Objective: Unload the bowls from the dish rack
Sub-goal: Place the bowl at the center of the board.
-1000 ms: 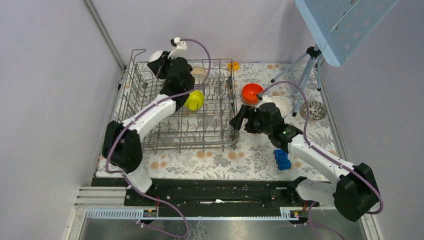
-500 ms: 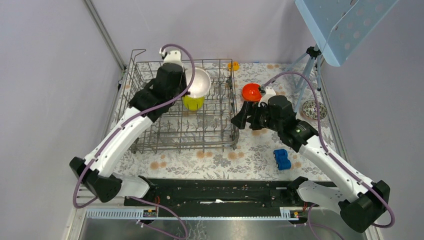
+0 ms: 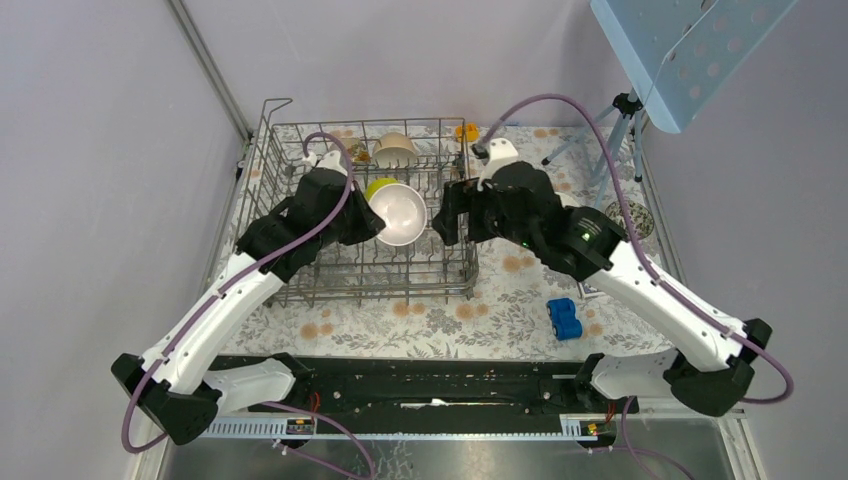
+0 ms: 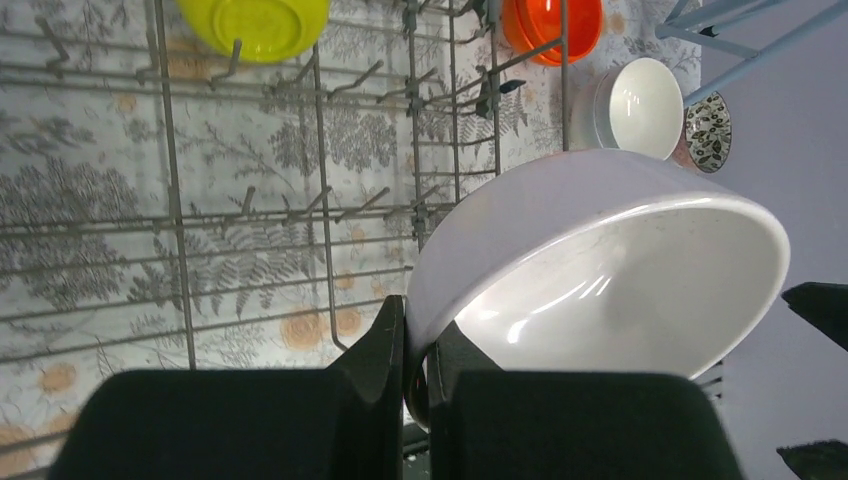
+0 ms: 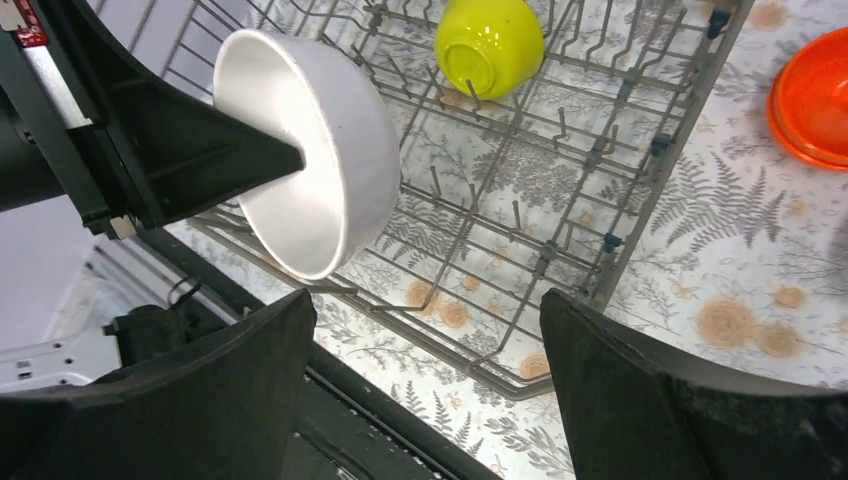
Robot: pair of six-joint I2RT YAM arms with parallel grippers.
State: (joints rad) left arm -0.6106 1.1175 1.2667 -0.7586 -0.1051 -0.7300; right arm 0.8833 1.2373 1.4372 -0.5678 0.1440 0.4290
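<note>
L gripper (image 4: 415,335) is clamped on the rim of a glossy white round bowl (image 3: 400,213), held above the grey wire dish rack (image 3: 390,292) just left of the R gripper (image 5: 425,300), whose jaws stand wide apart facing it, prob. for a handover.

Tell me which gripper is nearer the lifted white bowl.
Left. The left gripper pinches the white bowl by its rim; the right gripper is open beside it, not touching.

White bowl (image 4: 600,280) rim between fingers (image 4: 385,345)
</note>
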